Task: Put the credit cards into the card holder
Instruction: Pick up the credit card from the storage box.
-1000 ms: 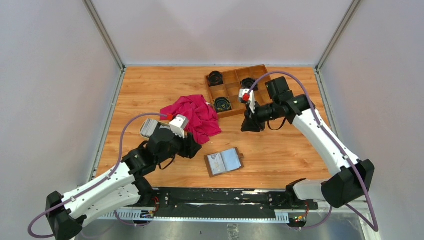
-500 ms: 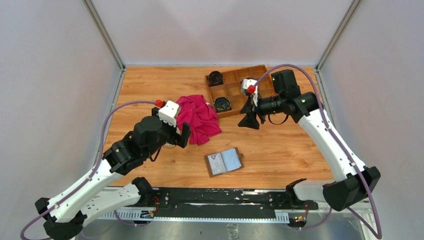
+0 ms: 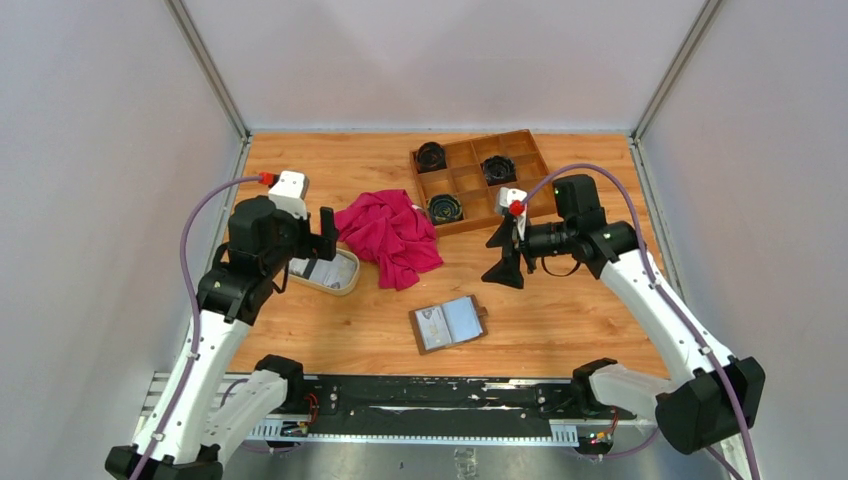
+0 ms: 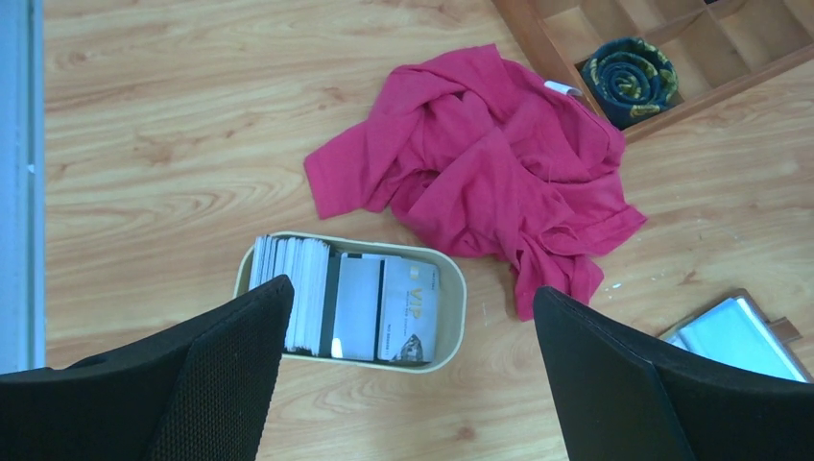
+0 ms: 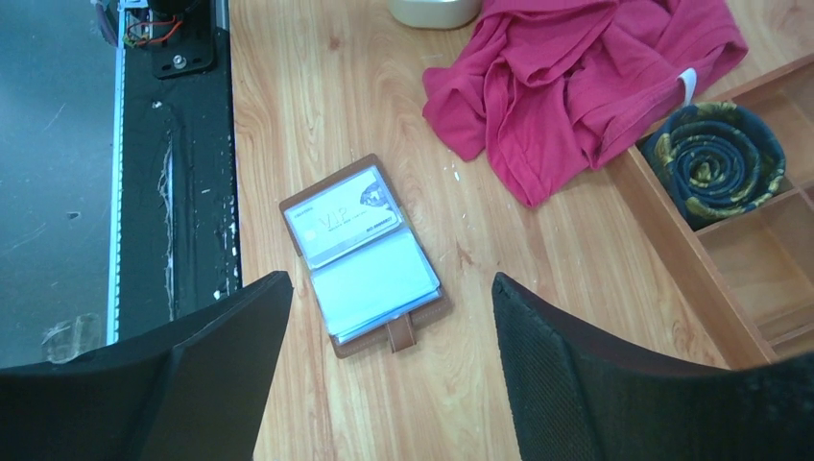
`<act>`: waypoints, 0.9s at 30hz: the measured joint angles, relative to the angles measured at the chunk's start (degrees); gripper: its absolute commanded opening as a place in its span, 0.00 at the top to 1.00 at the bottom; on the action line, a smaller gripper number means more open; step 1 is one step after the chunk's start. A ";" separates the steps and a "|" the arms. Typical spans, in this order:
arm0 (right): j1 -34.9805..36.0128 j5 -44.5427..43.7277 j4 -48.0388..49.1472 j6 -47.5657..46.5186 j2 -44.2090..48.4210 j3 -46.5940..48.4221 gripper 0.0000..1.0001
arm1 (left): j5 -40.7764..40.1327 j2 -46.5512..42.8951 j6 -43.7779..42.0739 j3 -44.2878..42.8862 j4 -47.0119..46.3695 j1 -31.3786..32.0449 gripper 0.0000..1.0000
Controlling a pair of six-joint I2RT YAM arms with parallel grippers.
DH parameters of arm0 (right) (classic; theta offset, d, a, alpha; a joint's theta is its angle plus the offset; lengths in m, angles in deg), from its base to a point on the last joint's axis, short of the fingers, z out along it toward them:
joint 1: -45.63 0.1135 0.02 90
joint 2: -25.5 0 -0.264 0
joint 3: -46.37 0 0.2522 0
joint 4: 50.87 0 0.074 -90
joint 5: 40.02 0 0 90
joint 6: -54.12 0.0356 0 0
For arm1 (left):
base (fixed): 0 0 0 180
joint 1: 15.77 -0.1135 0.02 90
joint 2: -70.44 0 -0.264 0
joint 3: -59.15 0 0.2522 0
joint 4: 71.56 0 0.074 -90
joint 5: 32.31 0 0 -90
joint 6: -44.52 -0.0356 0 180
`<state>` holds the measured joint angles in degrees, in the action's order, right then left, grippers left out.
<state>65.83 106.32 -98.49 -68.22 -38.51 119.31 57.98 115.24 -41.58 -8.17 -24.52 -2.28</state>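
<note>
The credit cards lie in a cream oval dish: a stack on edge at the left and a white VIP card flat at the right. My left gripper hangs open above the dish, holding nothing; in the top view it hovers over the dish. The card holder lies open on the wood, one VIP card in its upper pocket, its snap tab pointing right. Well above it, my right gripper is open and empty. From above, the holder sits near the front edge.
A crumpled red cloth lies between the dish and a brown wooden compartment tray at the back. Dark rolled coils sit in three of its compartments. A black rail runs along the table's near edge.
My left arm has swung left off the cloth, uncovering the dish, and its jaws have opened wide. My right gripper has barely moved but has opened.
</note>
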 measured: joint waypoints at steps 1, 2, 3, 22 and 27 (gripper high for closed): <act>-0.02 0.31 0.92 0.02 0.61 -0.96 0.18 | 1.84 0.24 0.22 -0.02 0.00 -1.79 0.00; -0.02 0.70 2.08 -0.02 1.27 -2.19 0.18 | 2.93 0.48 0.37 -0.02 0.00 -2.93 0.00; -0.02 0.98 2.84 -0.02 1.66 -3.13 0.18 | 3.65 0.90 0.39 -0.07 0.04 -3.91 0.00; -0.02 -1.44 7.96 -0.02 0.68 -7.45 0.20 | -7.08 -0.52 -7.91 9.31 -3.39 -4.74 0.00; -0.02 -2.78 8.02 -0.02 -0.83 -7.45 0.21 | -9.60 8.79 -9.27 6.84 -3.43 -4.76 0.02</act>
<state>65.81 103.54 -90.47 -68.24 -39.34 111.85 48.39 124.02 -50.85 -1.33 -27.96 -7.04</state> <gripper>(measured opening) 0.798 1.000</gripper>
